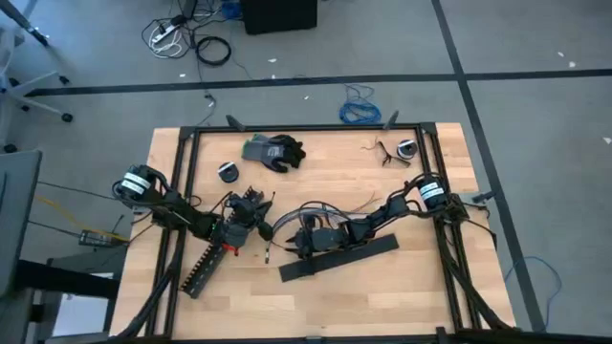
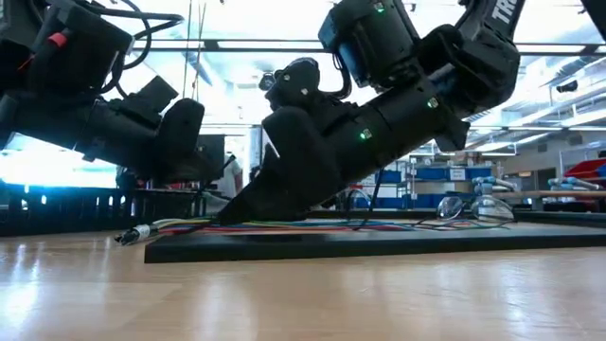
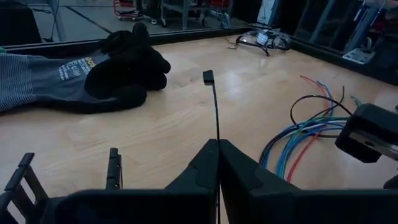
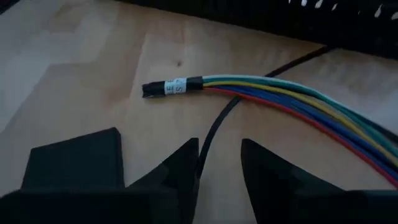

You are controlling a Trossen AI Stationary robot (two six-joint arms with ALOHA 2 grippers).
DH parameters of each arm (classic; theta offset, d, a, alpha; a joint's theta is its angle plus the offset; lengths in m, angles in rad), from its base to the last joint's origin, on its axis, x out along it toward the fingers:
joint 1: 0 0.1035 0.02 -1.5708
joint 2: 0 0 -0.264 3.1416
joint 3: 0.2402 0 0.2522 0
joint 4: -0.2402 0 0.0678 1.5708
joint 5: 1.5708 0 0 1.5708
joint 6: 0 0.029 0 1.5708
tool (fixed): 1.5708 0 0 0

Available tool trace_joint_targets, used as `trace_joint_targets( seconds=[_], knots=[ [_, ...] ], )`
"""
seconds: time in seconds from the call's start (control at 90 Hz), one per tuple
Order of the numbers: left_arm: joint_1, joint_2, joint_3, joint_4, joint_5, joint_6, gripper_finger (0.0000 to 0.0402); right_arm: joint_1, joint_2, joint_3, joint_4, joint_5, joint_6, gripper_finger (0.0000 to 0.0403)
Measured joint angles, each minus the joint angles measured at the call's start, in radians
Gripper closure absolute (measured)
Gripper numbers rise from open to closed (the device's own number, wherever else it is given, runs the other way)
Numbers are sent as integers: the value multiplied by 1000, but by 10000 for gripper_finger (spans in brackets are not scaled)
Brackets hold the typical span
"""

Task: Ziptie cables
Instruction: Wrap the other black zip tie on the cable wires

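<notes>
My left hand [image 3: 217, 163] is pinching a thin black plastic ziptie [image 3: 215, 106] upright; my right hand [image 4: 219, 163], fingers parted, is straddling another beside the multicoloured wire bundle [image 4: 292, 99], risking snagging wires.

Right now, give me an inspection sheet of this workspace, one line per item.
Surface: wooden table, black frame around it.
Job's things: cables, coloured bundle lying flat, taped end; ziptie upright in the left gripper.
Clutter: work gloves; safety glasses; slotted duct; flat black bar.
Grippers: left gripper, jaws shut on the ziptie; right gripper, jaws apart, low over a black strip beside the cables.
Cables: blue coil on the floor.
Surroundings: shelving behind; no person seen.
</notes>
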Motion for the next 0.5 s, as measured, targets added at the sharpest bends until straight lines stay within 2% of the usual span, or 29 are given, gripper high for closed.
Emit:
trace_joint_targets(
  seconds=[0.256,0.5],
  knots=[
    [0,0,0,5,0,-2,401,0,0,0,-36,49,9,284],
    [0,0,16,9,29,4,401,-6,-2,0,-64,51,4,284]
  ],
)
